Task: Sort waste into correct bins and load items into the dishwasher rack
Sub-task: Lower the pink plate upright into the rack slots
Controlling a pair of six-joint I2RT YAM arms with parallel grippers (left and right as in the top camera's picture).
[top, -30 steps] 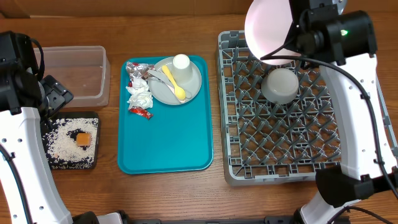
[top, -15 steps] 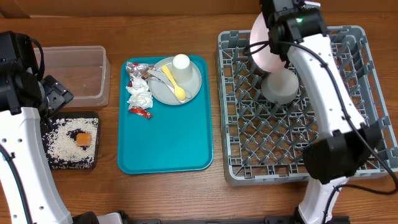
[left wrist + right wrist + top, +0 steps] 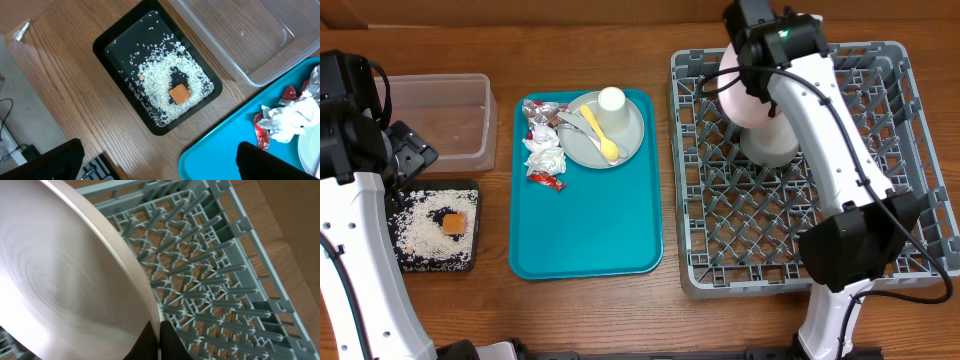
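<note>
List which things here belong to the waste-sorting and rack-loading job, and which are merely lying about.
Job: pale plate, white bowl, rack, grey-green plate, cup, spoon, fork, napkin, foil wrapper, red packet, rice, orange cube, clear tub, black tray.

Lying about: teal serving tray, wooden table.

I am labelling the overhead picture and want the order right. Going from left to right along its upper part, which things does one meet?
From the left: clear tub → napkin → grey-green plate → rack.
</note>
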